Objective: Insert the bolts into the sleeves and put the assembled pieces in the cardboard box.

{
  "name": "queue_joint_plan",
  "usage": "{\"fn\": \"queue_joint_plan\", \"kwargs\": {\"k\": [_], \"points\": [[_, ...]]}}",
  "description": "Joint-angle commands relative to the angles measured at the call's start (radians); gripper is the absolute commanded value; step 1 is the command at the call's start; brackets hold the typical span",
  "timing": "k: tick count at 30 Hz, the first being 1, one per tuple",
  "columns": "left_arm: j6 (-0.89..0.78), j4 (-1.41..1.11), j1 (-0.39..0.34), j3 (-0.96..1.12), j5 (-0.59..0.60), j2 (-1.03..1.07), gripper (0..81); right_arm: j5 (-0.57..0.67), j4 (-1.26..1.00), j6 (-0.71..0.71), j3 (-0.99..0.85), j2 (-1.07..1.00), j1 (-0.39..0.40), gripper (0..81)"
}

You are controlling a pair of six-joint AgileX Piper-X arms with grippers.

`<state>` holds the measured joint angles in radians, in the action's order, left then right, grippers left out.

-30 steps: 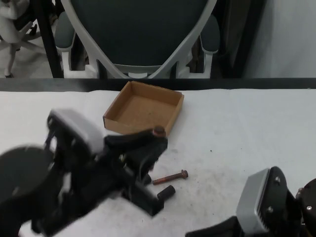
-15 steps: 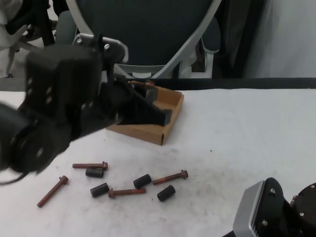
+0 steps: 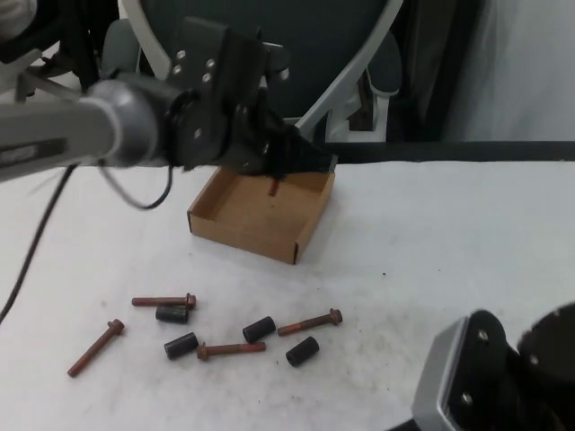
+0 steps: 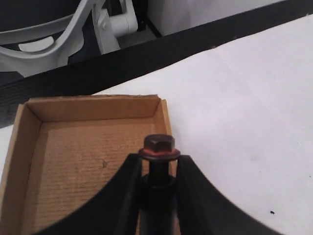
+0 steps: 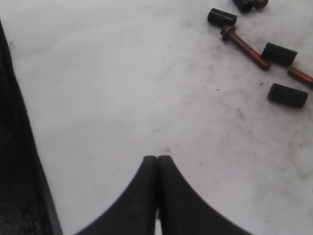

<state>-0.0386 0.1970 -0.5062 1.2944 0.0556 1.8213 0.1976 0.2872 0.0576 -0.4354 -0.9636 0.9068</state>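
A bolt [image 4: 159,146] sits in a dark sleeve [image 4: 157,192], with its hexagonal head poking out past the sleeve's end. The left gripper [image 4: 159,169] pinches this assembled piece by the sleeve, one finger on each side. It holds the piece above the cardboard box [image 4: 93,108], over the inside and close to one side wall, not touching the floor of the box. In the high view the box stands at the far side of the bench [image 3: 449,233], just before a chair [image 3: 296,54].

Nearer the arms, four loose bolts [image 3: 310,321] and four loose sleeves [image 3: 259,329] lie scattered flat on the bench, well apart from the box. The right gripper [image 5: 157,159] hangs over bare bench near the front edge, its fingers pressed together on nothing, with some of the loose pieces a little way off.
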Motion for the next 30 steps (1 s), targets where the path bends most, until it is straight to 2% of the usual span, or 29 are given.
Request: {"fn": "queue_joint_plan", "kwargs": {"k": [1,6,14,22,25,30], "points": [[0.031,0.130,0.020,0.169,-0.014,0.113,0.8,-0.013,0.075,0.062,-0.062,-0.046,-0.044,0.2],[0.063,0.208,0.047,0.282,-0.039,0.225,0.8,-0.013,0.185,0.133,-0.164,-0.156,-0.094,0.2],[0.113,0.210,0.091,0.328,-0.039,0.329,0.8,-0.021,0.255,0.246,-0.334,-0.369,-0.124,0.2],[0.197,0.206,0.119,0.341,-0.039,0.374,1.5,-0.094,0.308,0.270,-0.496,-0.601,-0.141,0.0],[0.204,0.199,0.126,0.341,-0.039,0.374,11.7,-0.111,0.308,0.294,-0.530,-0.661,-0.142,5.9],[0.174,0.170,0.137,0.341,-0.048,0.374,40.7,-0.144,0.286,0.263,-0.544,-0.713,-0.142,36.6]]}}
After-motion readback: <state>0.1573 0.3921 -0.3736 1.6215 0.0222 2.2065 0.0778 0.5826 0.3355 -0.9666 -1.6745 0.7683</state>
